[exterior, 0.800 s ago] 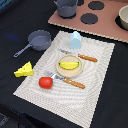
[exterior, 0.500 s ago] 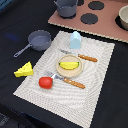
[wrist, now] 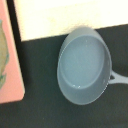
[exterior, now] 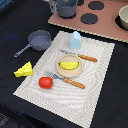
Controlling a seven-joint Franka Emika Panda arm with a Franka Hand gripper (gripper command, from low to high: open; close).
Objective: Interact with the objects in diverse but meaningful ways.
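The pan (exterior: 39, 40) is set upright on the dark table (exterior: 15, 20), its bowl just beside the mat's (exterior: 95, 75) long edge and its handle reaching away from the mat. It is framed squarely from above in the wrist view (wrist: 84, 66), empty, as the arm moves past over it.

On the mat, the banana (exterior: 68, 65) is laid on the plate (exterior: 69, 73) at the mat's middle, as a served meal would be. The knife (exterior: 80, 56) and fork (exterior: 67, 81) are placed on either side of the plate. The carton (exterior: 75, 39) stands near the mat's far edge, the tomato (exterior: 45, 82) close to the fork's tines. The cheese (exterior: 23, 70) lies just off the mat, near the tomato.

The gripper is not seen clearly in either view, so its state cannot be told.
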